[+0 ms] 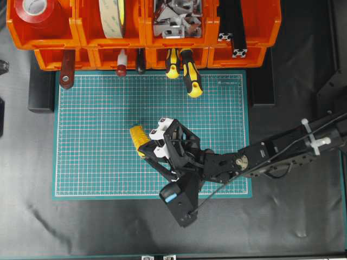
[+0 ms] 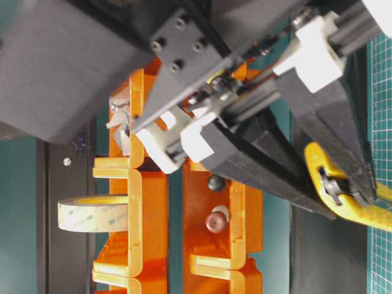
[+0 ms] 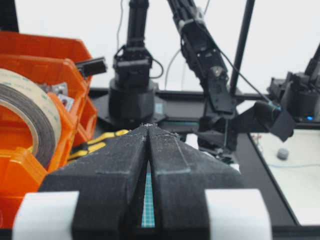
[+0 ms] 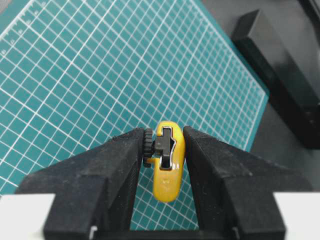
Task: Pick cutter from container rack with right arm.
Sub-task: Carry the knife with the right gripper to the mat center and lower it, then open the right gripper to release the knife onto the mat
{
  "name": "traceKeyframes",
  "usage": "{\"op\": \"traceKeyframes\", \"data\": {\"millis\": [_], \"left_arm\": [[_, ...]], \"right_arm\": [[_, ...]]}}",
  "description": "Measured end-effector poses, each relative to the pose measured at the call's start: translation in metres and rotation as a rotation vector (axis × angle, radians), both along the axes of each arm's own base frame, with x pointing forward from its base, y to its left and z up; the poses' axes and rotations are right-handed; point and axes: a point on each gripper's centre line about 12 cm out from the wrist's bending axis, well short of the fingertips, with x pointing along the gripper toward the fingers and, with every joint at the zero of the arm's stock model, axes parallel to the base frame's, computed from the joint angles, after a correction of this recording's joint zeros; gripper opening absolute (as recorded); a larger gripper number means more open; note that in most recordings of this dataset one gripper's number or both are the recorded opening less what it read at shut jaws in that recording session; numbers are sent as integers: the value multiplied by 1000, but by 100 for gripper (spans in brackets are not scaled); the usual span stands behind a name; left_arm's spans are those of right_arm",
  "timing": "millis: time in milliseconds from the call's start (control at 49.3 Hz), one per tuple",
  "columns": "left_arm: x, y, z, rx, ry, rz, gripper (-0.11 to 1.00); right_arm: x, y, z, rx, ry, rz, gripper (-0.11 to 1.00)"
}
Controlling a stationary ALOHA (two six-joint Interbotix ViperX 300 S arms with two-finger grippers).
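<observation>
Between the black jaws of the right gripper [image 4: 165, 145] sits the cutter [image 4: 167, 167], glossy yellow with a black slider and a black ribbed wheel. Beneath the jaws spreads the mat [image 1: 97, 135], teal green ruled with a fine white grid and a white border line. Along the mat's far edge stands the container rack [image 1: 143, 32], bright orange, holding a red tape roll [image 1: 33, 11], a cream tape roll [image 1: 112, 19] and yellow-and-black screwdriver handles [image 1: 191, 73].

We see open green gridded cutting mat [image 1: 97, 135] left of the black right gripper [image 1: 142, 145]. Ahead, yellow-and-black handled screwdrivers [image 1: 191, 73] overhang the mat from the bright orange plastic container rack [image 1: 54, 32], narrowing that edge.
</observation>
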Motion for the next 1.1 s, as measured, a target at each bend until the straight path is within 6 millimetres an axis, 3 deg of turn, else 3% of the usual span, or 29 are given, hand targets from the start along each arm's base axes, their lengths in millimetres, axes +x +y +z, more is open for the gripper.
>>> {"op": "traceKeyframes", "data": {"millis": [183,751,791,974,1096], "left_arm": [[0,0,0,-2,0,-2,0],[0,-1,0,-3,0,-5,0],[0,-1,-1,-1,2,-5,0],[0,-1,0,-2,0,-5,0],[0,-1,0,-3,0,-5,0]], "right_arm": [[2,-10,-3,14,4,-23,28],[-19,-5,-28,85,81,-6,28],[-19,-4,-29,90,83,-2,33],[-23,-4,-37,115,106,-10,73],[-25,-4,-42,146,124,-42,82]]}}
